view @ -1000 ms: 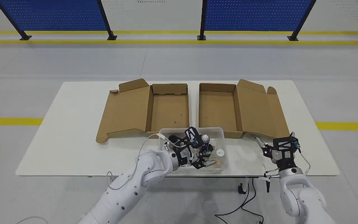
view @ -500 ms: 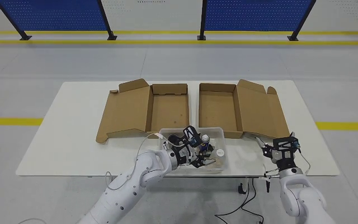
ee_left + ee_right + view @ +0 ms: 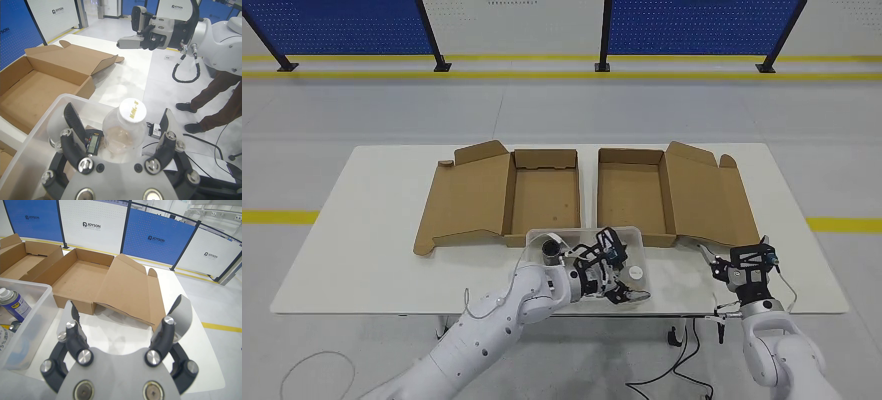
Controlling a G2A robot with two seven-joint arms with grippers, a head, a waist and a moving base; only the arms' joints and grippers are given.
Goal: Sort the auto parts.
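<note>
A clear plastic bin [image 3: 560, 236] at the table's front edge holds the parts. My left gripper [image 3: 117, 109] is inside it, open, with its fingers on either side of a clear bottle [image 3: 123, 132] with a white cap, not pressing on it. From above, the left gripper [image 3: 614, 272] sits beside that bottle's cap [image 3: 637, 271]. A digital caliper [image 3: 93, 141] lies beside the bottle. A blue spray can [image 3: 13, 305] stands in the bin [image 3: 37, 317]. My right gripper [image 3: 747, 260] hangs open and empty over the table's front right, its fingertips [image 3: 72, 311] apart.
Two open cardboard boxes lie behind the bin, the left box [image 3: 545, 195] and the right box [image 3: 630, 195], flaps spread outward. The right box [image 3: 81, 281] lies ahead of the right gripper. A person's legs [image 3: 213, 98] stand on the floor beyond the table.
My left gripper has moved right across the bin and now straddles the white-capped bottle. The right arm has stayed still.
</note>
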